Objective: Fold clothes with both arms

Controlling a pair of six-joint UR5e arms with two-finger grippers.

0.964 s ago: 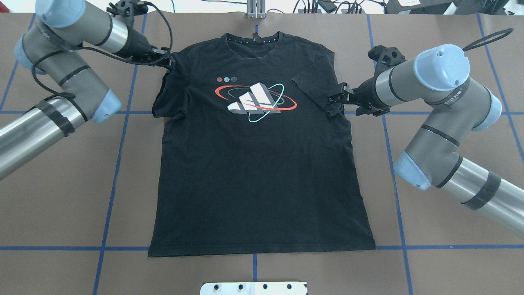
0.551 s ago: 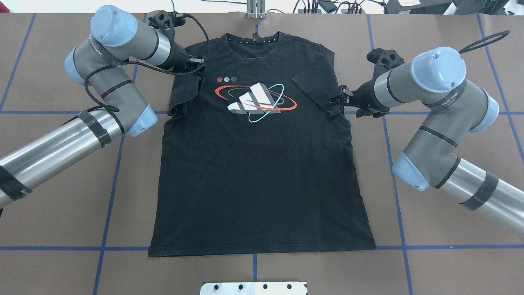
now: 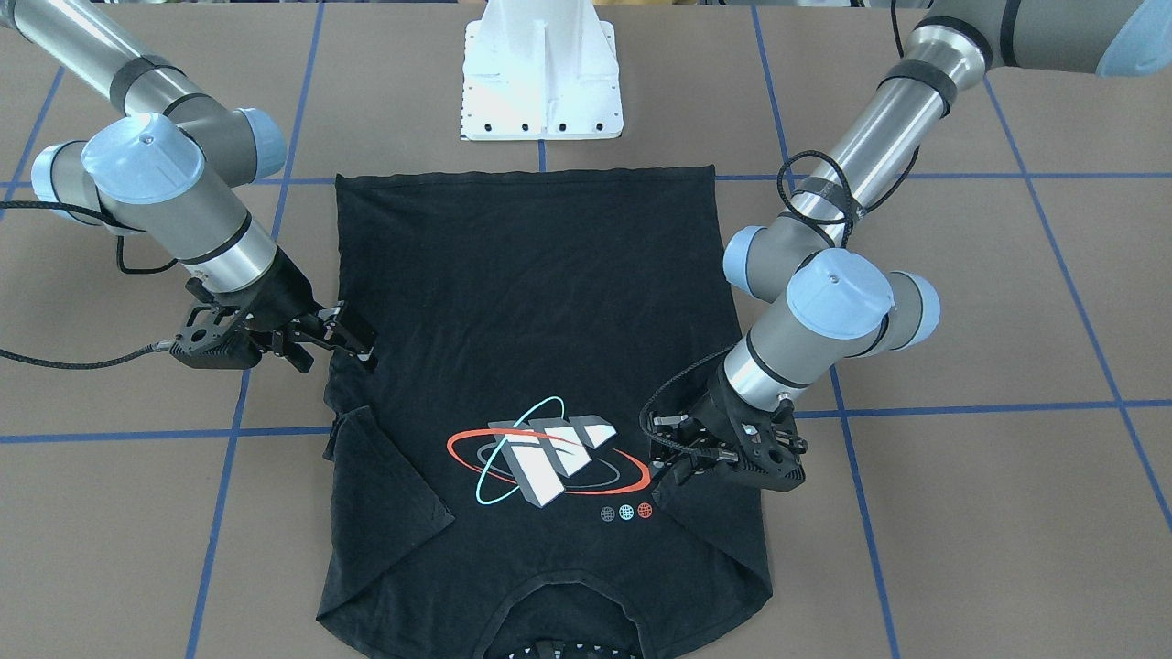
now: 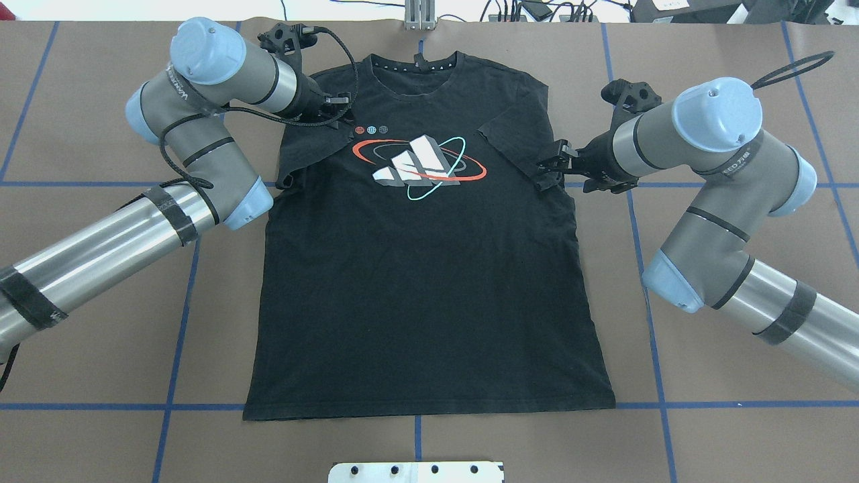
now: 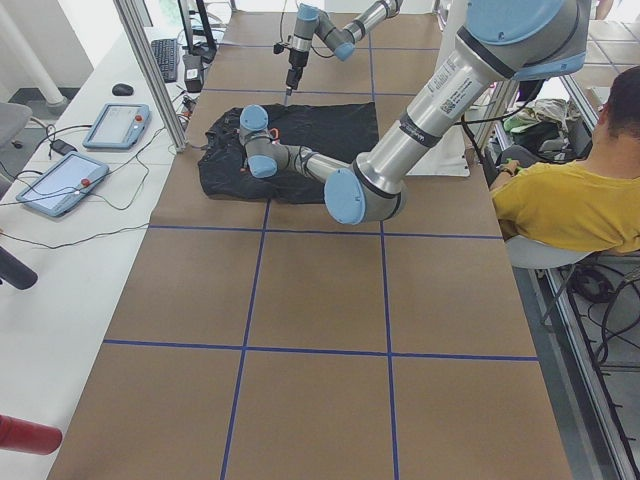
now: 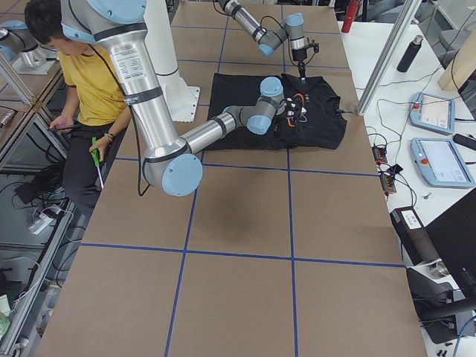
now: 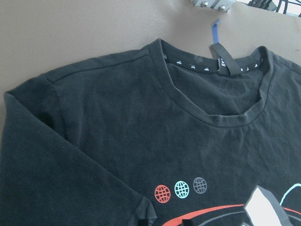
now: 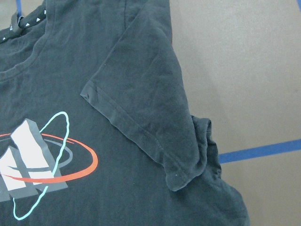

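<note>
Black T-shirt (image 4: 416, 288) flat on bench (image 4: 100, 349) | left tool (image 4: 341, 115) releasing folded-in sleeve (image 4: 305, 144) (tip near chest graphic (image 4: 419, 168)) | right tool (image 4: 545, 169) apart at other sleeve (image 4: 513, 137)

Probably robotics lab, teach pendants (image 6: 442, 161)

Opposed overhead and front views, same T-shirt (image 4: 429, 268)
</note>
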